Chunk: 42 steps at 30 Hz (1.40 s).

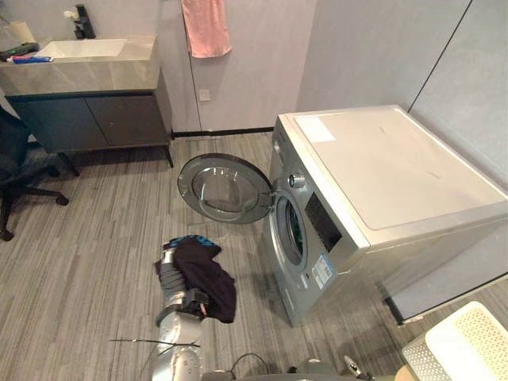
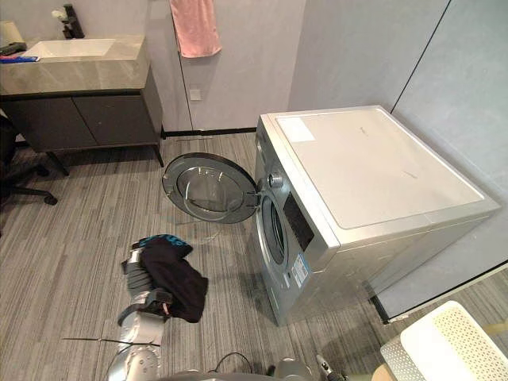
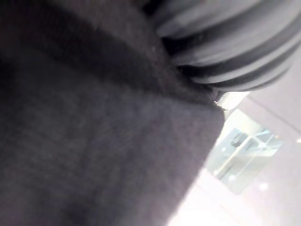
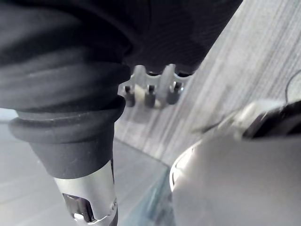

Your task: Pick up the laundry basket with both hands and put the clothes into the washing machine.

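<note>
Black, limp cloth garment [image 1: 210,282] lay draped over my left hand [image 1: 167,268], above the grey striped floor [image 1: 95,254] before the silver front-loading washing machine [image 1: 381,175], whose round glass door [image 1: 225,188] stood open. No cloth overhung my right hand [image 4: 149,98]. I had my left hand closed on the garment, but I could not tell my right hand's grip. I judged the garment light, soft and apt to slip, best bunched mid-fold.

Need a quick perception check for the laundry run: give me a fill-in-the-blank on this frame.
1. The washing machine has its door standing ____.
2. The hand under the dark garment is the robot's ____ one.
3. The hanging towel is ____ in colour.
Missing words: open; left; pink.
</note>
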Available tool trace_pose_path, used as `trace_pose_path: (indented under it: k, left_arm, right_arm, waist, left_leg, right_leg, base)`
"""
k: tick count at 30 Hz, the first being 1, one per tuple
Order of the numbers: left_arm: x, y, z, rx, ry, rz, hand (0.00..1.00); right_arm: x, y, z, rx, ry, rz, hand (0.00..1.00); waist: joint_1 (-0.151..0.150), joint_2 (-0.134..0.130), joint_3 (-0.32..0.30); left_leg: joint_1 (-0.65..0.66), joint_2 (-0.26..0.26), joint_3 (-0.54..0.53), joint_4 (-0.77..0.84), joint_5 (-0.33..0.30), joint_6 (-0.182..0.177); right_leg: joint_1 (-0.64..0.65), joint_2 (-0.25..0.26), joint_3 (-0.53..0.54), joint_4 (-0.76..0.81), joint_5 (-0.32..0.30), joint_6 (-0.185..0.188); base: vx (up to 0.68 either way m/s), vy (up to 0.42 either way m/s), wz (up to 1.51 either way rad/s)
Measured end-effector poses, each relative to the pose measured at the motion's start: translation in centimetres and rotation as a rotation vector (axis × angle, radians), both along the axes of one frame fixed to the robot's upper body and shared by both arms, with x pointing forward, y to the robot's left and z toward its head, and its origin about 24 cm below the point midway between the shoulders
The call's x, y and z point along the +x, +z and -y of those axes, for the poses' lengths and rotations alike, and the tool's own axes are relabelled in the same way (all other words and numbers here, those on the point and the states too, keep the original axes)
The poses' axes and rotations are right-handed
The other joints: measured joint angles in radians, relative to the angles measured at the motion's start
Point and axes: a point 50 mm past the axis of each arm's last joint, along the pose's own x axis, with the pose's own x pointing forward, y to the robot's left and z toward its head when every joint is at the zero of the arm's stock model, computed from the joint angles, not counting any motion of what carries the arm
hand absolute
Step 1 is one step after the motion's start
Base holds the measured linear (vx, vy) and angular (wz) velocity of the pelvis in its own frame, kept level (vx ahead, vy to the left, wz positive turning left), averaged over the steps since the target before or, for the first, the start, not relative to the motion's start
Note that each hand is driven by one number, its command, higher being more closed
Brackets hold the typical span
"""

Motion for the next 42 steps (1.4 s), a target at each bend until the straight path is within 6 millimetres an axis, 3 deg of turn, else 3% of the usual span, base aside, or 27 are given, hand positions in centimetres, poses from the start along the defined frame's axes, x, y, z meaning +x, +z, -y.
trace_pose_path:
  k: [2, 3, 5, 7, 9, 10, 11, 12, 13, 15, 18, 20, 21, 23, 24, 25, 26, 27, 29, 31, 32, 34, 35, 37, 39, 41, 42]
  left_arm:
    - [0.6, 0.5, 1.2, -0.011, -0.057, 0.032, 1.0]
    - [0.8, 0.6, 1.6, -0.015, -0.083, 0.04, 1.0]
    - [0.9, 0.7, 2.2, -0.022, -0.114, 0.053, 1.0]
    - [0.9, 0.8, 2.3, -0.033, -0.121, 0.061, 1.0]
    - [0.9, 0.9, 2.3, -0.043, -0.124, 0.068, 1.0]
    - [0.9, 1.0, 2.4, -0.057, -0.123, 0.073, 1.0]
    - [0.9, 0.9, 2.3, -0.059, -0.121, 0.069, 1.0]
    - [0.8, 0.8, 2.2, -0.058, -0.116, 0.066, 1.0]
    - [0.6, 1.1, 1.8, -0.056, -0.095, 0.073, 1.0]
    - [0.6, 1.4, 1.2, -0.05, -0.069, 0.086, 1.0]
    - [0.0, 1.2, 0.2, -0.05, -0.023, 0.076, 1.0]
    - [-0.2, 1.1, -0.1, -0.057, -0.005, 0.066, 1.0]
    - [-0.2, 1.0, -0.1, -0.059, -0.002, 0.059, 1.0]
    - [-0.4, 0.7, -0.1, -0.06, 0.003, 0.044, 1.0]
    - [-0.9, 0.4, -1.3, -0.042, 0.045, 0.023, 1.0]
    - [-0.9, 0.2, -1.5, -0.041, 0.053, 0.015, 1.0]
    - [-0.8, 0.1, -1.2, -0.042, 0.039, 0.013, 1.0]
    - [-0.7, 0.2, -0.8, -0.039, 0.016, 0.016, 1.0]
    - [-0.7, 0.3, -0.8, -0.028, -0.001, 0.018, 1.0]
    - [-0.5, 0.5, -0.9, -0.008, -0.01, 0.027, 1.0]
    - [-0.4, 0.5, -0.9, -0.003, -0.012, 0.031, 1.0]
    - [-0.1, 0.8, -0.9, 0.006, -0.014, 0.041, 1.0]
    - [-0.1, 0.8, -0.9, 0.011, -0.014, 0.042, 1.0]
    - [-0.1, 0.9, -0.8, 0.014, -0.015, 0.043, 1.0]
    - [0.2, 1.1, -0.5, 0.02, -0.029, 0.055, 1.0]
    - [0.5, 1.3, 0.0, 0.012, -0.041, 0.066, 1.0]
    - [0.8, 1.5, 0.4, -0.003, -0.044, 0.079, 1.0]
  right_arm:
    - [-0.3, 0.0, 0.0, -0.004, 0.016, -0.011, 0.0]
    - [-1.2, -0.1, 0.0, -0.005, 0.002, -0.027, 0.0]
    - [-1.4, 0.0, 0.7, -0.026, 0.004, -0.034, 0.0]
    - [-1.2, 0.1, 0.8, -0.032, 0.005, -0.025, 0.0]
    - [-0.9, 0.2, 1.0, -0.041, 0.009, -0.017, 0.0]
    - [-0.5, 0.2, 1.2, -0.048, 0.021, -0.009, 0.0]
    - [0.0, 0.3, 1.4, -0.058, 0.048, 0.0, 0.0]
    - [0.6, 0.4, 1.4, -0.062, 0.066, 0.014, 0.0]
    - [1.9, 0.8, 1.2, -0.076, 0.115, 0.051, 0.0]
    - [2.7, 1.0, 0.9, -0.079, 0.138, 0.074, 0.0]
    - [4.0, 1.3, 0.2, -0.088, 0.179, 0.1, 0.0]
    - [4.2, 1.3, 0.5, -0.099, 0.172, 0.1, 0.0]
    - [3.8, 1.3, 1.1, -0.11, 0.151, 0.087, 0.0]
    - [2.8, 1.3, 2.2, -0.133, 0.109, 0.06, 0.0]
    - [2.0, 0.7, 1.4, -0.096, 0.056, 0.021, 0.0]
    - [1.4, 0.6, 0.7, -0.075, 0.046, 0.009, 0.0]
    - [0.6, 0.1, 0.0, -0.038, 0.059, -0.025, 0.0]
    - [0.3, 0.1, 0.0, -0.033, 0.045, -0.03, 0.0]
    - [1.0, 0.2, 0.1, -0.035, 0.042, -0.005, 0.0]
    - [1.9, 0.3, 0.0, -0.035, 0.066, 0.017, 0.0]
    - [1.9, 0.3, 0.0, -0.034, 0.07, 0.016, 0.0]
    - [1.9, 0.3, 0.1, -0.043, 0.085, 0.012, 0.0]
    - [1.5, 0.3, 0.1, -0.048, 0.089, 0.002, 0.0]
    - [1.3, 0.4, 0.2, -0.053, 0.098, 0.003, 0.0]
    - [1.1, 0.4, 0.3, -0.059, 0.102, 0.004, 0.0]
    - [0.9, 0.4, 0.4, -0.055, 0.103, 0.011, 0.0]
    - [1.3, 0.6, 0.5, -0.062, 0.102, 0.025, 0.0]
  waist:
    - [-0.027, -0.012, -0.013]
    - [-0.029, 0.005, -0.016]
    - [-0.023, 0.036, -0.039]
    - [-0.021, 0.048, -0.039]
    - [-0.017, 0.064, -0.028]
    - [-0.003, 0.069, -0.019]
    - [0.013, 0.073, -0.012]
    - [0.017, 0.076, -0.012]
    - [0.034, 0.071, -0.012]
    - [0.038, 0.063, -0.008]
    - [0.04, 0.035, -0.016]
    - [0.038, 0.034, -0.018]
    - [0.031, 0.04, -0.025]
    - [0.035, 0.067, -0.05]
    - [0.031, 0.013, -0.077]
    - [0.025, -0.01, -0.091]
    - [0.01, -0.042, -0.11]
    - [0.01, -0.044, -0.111]
    - [0.013, -0.042, -0.112]
    - [0.019, -0.013, -0.099]
    - [0.02, -0.005, -0.096]
    - [0.012, 0.013, -0.092]
    - [0.01, 0.014, -0.091]
    - [0.011, 0.015, -0.089]
    - [0.003, 0.015, -0.088]
    - [0.009, 0.016, -0.086]
    - [0.004, 0.022, -0.071]
  left_leg:
    - [-0.015, -0.001, -0.036, 0.053, -0.037, -0.015]
    - [-0.019, 0.02, -0.053, 0.115, -0.067, -0.04]
    - [-0.016, 0.07, -0.049, 0.179, -0.104, -0.082]
    - [-0.026, 0.109, -0.043, 0.293, -0.121, -0.114]
    - [-0.116, 0.155, -0.067, 0.578, -0.094, -0.163]
    - [-0.188, 0.171, -0.097, 0.778, -0.052, -0.223]
    - [-0.239, 0.182, -0.12, 0.925, -0.049, -0.228]
    - [-0.256, 0.19, -0.123, 0.964, -0.051, -0.225]
    - [-0.287, 0.228, -0.114, 0.969, -0.066, -0.198]
    - [-0.295, 0.268, -0.116, 0.897, -0.078, -0.178]
    - [-0.246, 0.338, -0.203, 0.462, -0.084, -0.166]
    - [-0.197, 0.347, -0.287, 0.206, -0.069, -0.171]
    - [-0.182, 0.341, -0.333, 0.135, -0.036, -0.2]
    - [-0.161, 0.33, -0.303, 0.105, 0.022, -0.268]
    - [-0.175, 0.249, -0.264, 0.177, 0.06, -0.312]
    - [-0.182, 0.22, -0.257, 0.194, 0.048, -0.296]
    - [-0.203, 0.183, -0.251, 0.224, 0.033, -0.269]
    - [-0.199, 0.171, -0.224, 0.241, 0.016, -0.244]
    - [-0.172, 0.158, -0.161, 0.239, 0.002, -0.22]
    - [-0.1, 0.153, -0.046, 0.204, -0.024, -0.175]
    - [-0.084, 0.152, -0.026, 0.195, -0.028, -0.169]
    - [-0.024, 0.155, 0.051, 0.16, -0.04, -0.148]
    - [0.01, 0.156, 0.092, 0.141, -0.047, -0.14]
    - [0.058, 0.158, 0.15, 0.117, -0.071, -0.142]
    - [0.075, 0.167, 0.212, 0.104, -0.075, -0.149]
    - [0.076, 0.177, 0.245, 0.083, -0.069, -0.16]
    - [0.101, 0.18, 0.259, 0.026, -0.041, -0.179]
  right_leg:
    - [0.016, 0.036, 0.08, -0.122, 0.067, -0.055]
    - [0.048, 0.053, 0.054, -0.141, 0.087, -0.099]
    - [0.099, 0.102, 0.053, -0.187, 0.088, -0.103]
    - [0.16, 0.135, 0.06, -0.227, 0.088, -0.103]
    - [0.218, 0.163, 0.062, -0.246, 0.083, -0.111]
    - [0.248, 0.171, 0.079, -0.244, 0.063, -0.136]
    - [0.273, 0.173, 0.103, -0.242, 0.05, -0.142]
    - [0.285, 0.171, 0.12, -0.243, 0.048, -0.143]
    - [0.301, 0.153, 0.167, -0.248, 0.04, -0.131]
    - [0.301, 0.14, 0.194, -0.246, 0.034, -0.12]
    - [0.287, 0.085, 0.272, -0.223, -0.001, -0.065]
    - [0.268, 0.05, 0.309, -0.196, -0.028, -0.018]
    - [0.267, 0.024, 0.318, -0.191, -0.045, 0.021]
    - [0.27, -0.006, 0.344, -0.195, -0.059, 0.077]
    - [0.28, -0.095, 0.373, -0.195, -0.057, 0.129]
    - [0.283, -0.124, 0.371, -0.209, -0.031, 0.135]
    - [0.285, -0.161, 0.37, -0.236, 0.042, 0.138]
    - [0.282, -0.176, 0.396, -0.25, 0.128, 0.147]
    - [0.248, -0.2, 0.424, -0.227, 0.216, 0.133]
    - [0.15, -0.227, 0.416, -0.102, 0.316, 0.013]
    - [0.122, -0.237, 0.392, -0.066, 0.338, -0.015]
    - [0.037, -0.248, 0.276, 0.103, 0.294, -0.033]
    - [0.014, -0.248, 0.166, 0.179, 0.238, -0.028]
    - [0.002, -0.23, 0.066, 0.24, 0.164, -0.01]
    - [0.006, -0.208, -0.035, 0.192, 0.075, 0.024]
    - [0.033, -0.192, -0.1, 0.09, 0.041, 0.043]
    - [0.04, -0.179, -0.15, 0.058, 0.046, 0.031]
  base:
    - [0.21, -0.156, 0.5]
    - [0.3, -0.175, 0.33]
    - [0.39, -0.178, -0.1]
    - [0.29, -0.096, -0.1]
    - [0.19, -0.015, -0.12]
    - [0.18, 0.046, -0.45]
    - [0.18, 0.066, -0.54]
    - [0.19, 0.177, -0.82]
    - [0.15, 0.179, -0.71]
    - [0.11, 0.187, -0.58]
    - [0.15, 0.272, -0.56]
    - [0.22, 0.454, -0.46]
    - [0.24, 0.504, -0.32]
    - [0.3, 0.633, -0.39]
    - [0.4, 0.779, -0.37]
    - [0.39, 0.681, -0.01]
    - [0.28, 0.468, 0.14]
    - [0.24, 0.463, -0.03]
    - [0.13, 0.473, -0.65]
    - [0.04, 0.442, -1.15]
    - [-0.02, 0.274, -0.98]
    - [-0.04, 0.198, -0.94]
    - [-0.07, 0.155, -0.98]
    - [-0.05, 0.03, -1.04]
    - [0.0, -0.073, -1.02]
    - [0.06, -0.127, -0.85]
    - [0.09, -0.133, -0.71]
